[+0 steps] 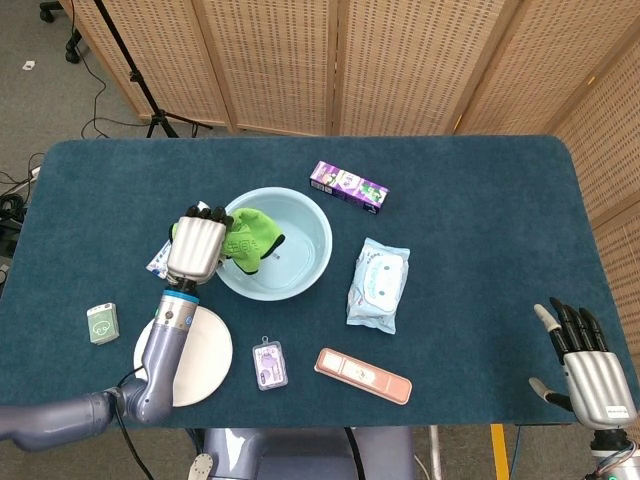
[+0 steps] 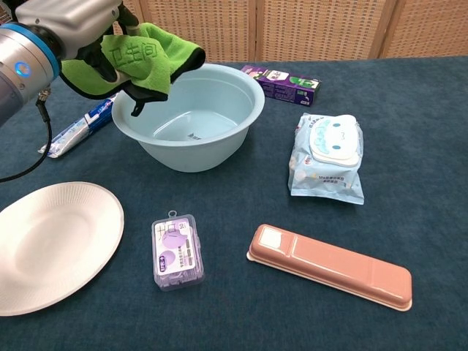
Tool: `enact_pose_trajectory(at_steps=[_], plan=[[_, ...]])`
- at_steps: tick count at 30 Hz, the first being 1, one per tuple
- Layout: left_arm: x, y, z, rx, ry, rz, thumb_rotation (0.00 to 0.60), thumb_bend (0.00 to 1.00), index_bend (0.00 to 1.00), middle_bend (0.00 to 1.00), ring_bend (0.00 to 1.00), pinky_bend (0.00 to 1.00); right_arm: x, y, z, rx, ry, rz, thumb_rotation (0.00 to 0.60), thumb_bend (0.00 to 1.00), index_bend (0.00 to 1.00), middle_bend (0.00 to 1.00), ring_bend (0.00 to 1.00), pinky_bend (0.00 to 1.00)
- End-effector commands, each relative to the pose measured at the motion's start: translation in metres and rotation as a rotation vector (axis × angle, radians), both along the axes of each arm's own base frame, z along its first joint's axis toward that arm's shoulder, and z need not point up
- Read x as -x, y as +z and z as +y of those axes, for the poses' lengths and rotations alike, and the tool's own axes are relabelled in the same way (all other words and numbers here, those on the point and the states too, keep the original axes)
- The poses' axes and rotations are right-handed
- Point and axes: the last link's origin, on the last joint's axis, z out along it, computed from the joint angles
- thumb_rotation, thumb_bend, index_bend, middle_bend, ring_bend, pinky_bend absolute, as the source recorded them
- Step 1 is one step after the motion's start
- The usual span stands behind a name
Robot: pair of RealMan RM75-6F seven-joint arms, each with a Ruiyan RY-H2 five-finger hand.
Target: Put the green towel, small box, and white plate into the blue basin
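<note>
- The green towel (image 1: 250, 236) is gripped by the left hand (image 1: 197, 245) and held above the left rim of the blue basin (image 1: 300, 262), bunched, with a dark-edged corner hanging down over the bowl (not touching the bottom, as far as the chest view shows).
- The basin is seen upright near the middle of the table (image 1: 480, 200), nothing inside it.
- The white plate (image 2: 55, 245) is lying flat near the front edge of the table, toward the left corner, partly crossed by the left forearm in the head view.
- The small box (image 2: 175, 251) (clear, purple label) is lying flat just right of the plate, near the front edge, apart from the plate.
- The right hand (image 1: 588, 370) is held over the front right corner of the table, fingers spread, nothing in it.
- A toothpaste tube (image 2: 77, 134) is lying left of the basin, partly hidden by the left hand.
- A purple carton (image 1: 348, 186) is lying behind the basin, toward the back edge.
- A wipes pack (image 1: 378, 285) is placed right of the basin; a pink case (image 1: 363, 375) is lying near the front edge.
- A small green card (image 1: 102, 323) is lying near the left edge.
</note>
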Motion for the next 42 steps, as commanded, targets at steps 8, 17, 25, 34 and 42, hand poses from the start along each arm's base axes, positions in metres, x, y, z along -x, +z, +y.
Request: enact_pose_trajectory(at_steps=[8,17,25,34,42], plan=[[-0.009,-0.038,0.009,0.018,-0.008,0.02,0.6,0.34,0.79,0.46,0.46,0.39,0.002,0.0,-0.001,-0.001,-0.009,-0.007,0.6,0.16,0.06,0.0,0.0,0.0],[-0.022,-0.056,0.011,0.063,-0.012,-0.049,0.6,0.28,0.47,0.1,0.22,0.37,0.005,0.003,-0.003,0.005,-0.021,-0.021,0.6,0.16,0.06,0.0,0.0,0.0],[-0.02,-0.061,0.004,0.181,0.026,-0.049,0.6,0.2,0.0,0.0,0.0,0.07,0.004,0.004,-0.002,0.01,-0.009,-0.029,0.6,0.16,0.06,0.0,0.0,0.0],[-0.006,-0.047,0.002,0.211,0.069,-0.021,0.6,0.17,0.0,0.0,0.0,0.0,0.003,0.004,-0.002,0.012,-0.007,-0.028,0.6,0.16,0.06,0.0,0.0,0.0],[0.013,-0.005,-0.003,0.178,0.066,-0.025,0.6,0.16,0.0,0.0,0.0,0.0,0.002,0.004,-0.002,0.015,-0.006,-0.024,0.6,0.16,0.06,0.0,0.0,0.0]])
